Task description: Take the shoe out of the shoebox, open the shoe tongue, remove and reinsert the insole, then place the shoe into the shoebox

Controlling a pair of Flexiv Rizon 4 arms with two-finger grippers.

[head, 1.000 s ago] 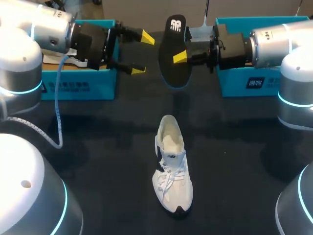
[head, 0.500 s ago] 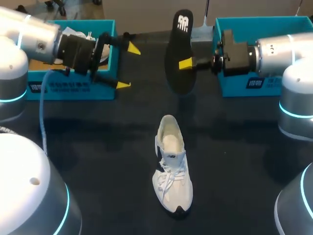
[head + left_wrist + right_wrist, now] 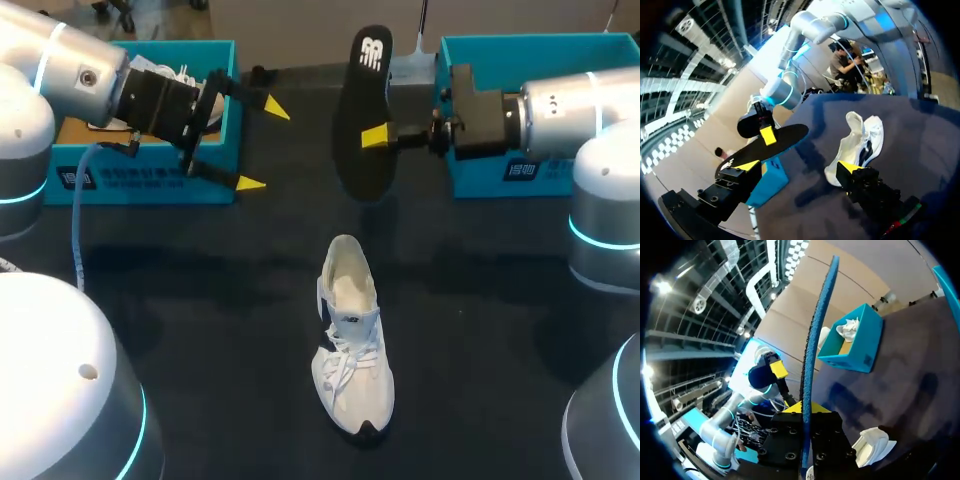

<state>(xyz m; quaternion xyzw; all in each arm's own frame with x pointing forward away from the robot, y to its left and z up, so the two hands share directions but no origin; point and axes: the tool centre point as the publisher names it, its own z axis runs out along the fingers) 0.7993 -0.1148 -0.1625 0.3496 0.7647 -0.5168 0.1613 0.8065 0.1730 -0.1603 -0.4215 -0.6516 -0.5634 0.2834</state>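
A: So where is the white lace-up sneaker point(image 3: 352, 340) lying?

B: It is sitting on its sole on the dark surface point(image 3: 200, 330), in the lower middle of the frame. Its toe is pointing at the bottom edge and its heel at the top. The opening is gaping, and the pale inside is showing.

A: And the black foam insole point(image 3: 362, 110)?

B: It is hanging in the air in the upper middle of the frame, well apart from the sneaker. It is standing nearly upright, with a white logo at its top end. The right pincer point(image 3: 375, 137) is clamping it about halfway along, and one yellow tip is showing on the near face. In the right wrist view the insole is appearing edge-on, rising from between the fingers.

A: What is the left pincer point(image 3: 263, 146) doing?

B: It is hovering in the upper left of the frame, with its fingers spread wide and gripping nothing. It is pointing toward the insole without touching it. In the left wrist view the sneaker and the held insole are both lying ahead of the two yellow tips.

A: Where are the boxes?

B: One teal cardboard shoebox point(image 3: 140, 180) is standing at the upper left, behind the left pincer. Something white is showing inside it, though I cannot tell what. A second teal shoebox point(image 3: 475, 178) is standing at the upper right, behind the right arm's wrist.
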